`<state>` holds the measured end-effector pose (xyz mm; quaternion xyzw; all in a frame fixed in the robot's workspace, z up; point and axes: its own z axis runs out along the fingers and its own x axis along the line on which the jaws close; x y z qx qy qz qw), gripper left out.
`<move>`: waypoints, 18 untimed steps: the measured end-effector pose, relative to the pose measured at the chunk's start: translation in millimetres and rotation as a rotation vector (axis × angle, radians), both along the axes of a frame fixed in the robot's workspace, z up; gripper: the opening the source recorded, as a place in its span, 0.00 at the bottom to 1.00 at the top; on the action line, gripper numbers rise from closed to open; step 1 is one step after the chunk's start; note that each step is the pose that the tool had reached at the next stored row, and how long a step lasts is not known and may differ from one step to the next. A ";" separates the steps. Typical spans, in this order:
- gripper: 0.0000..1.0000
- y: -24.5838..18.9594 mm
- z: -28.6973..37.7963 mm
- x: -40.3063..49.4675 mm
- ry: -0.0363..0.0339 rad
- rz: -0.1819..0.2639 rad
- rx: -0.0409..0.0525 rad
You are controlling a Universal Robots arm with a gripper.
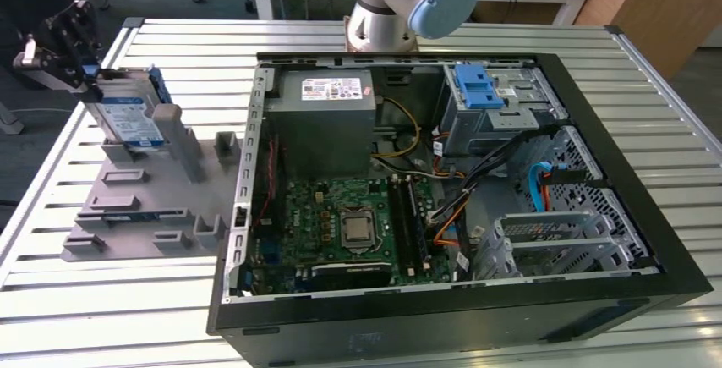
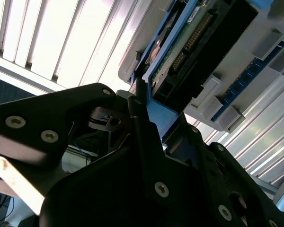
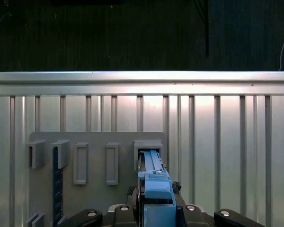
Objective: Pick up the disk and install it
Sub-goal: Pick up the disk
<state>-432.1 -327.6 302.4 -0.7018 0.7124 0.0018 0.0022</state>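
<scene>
An open computer case [image 1: 451, 317] lies beside a grey rack [image 1: 169, 194] on the slatted table [image 1: 101, 309].

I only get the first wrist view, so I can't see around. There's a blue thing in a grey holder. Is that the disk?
Observer: Yes. In the exterior view the disk stands on edge in the grey holder and shows a blue-and-white label.
Operator: Where is the computer?
Observer: The open computer case lies on the slatted table, to the exterior view's right of the holder.
Operator: And where is the hand?
Observer: The hand is at the disk's upper end, on the side away from the case.
</scene>
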 end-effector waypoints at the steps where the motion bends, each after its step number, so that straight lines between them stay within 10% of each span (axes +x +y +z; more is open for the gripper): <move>1: 0.36 0.0 0.2 0.0 0.0000 0.000 0.0000; 18: 0.36 0.0 9.7 0.0 0.0000 0.000 0.0000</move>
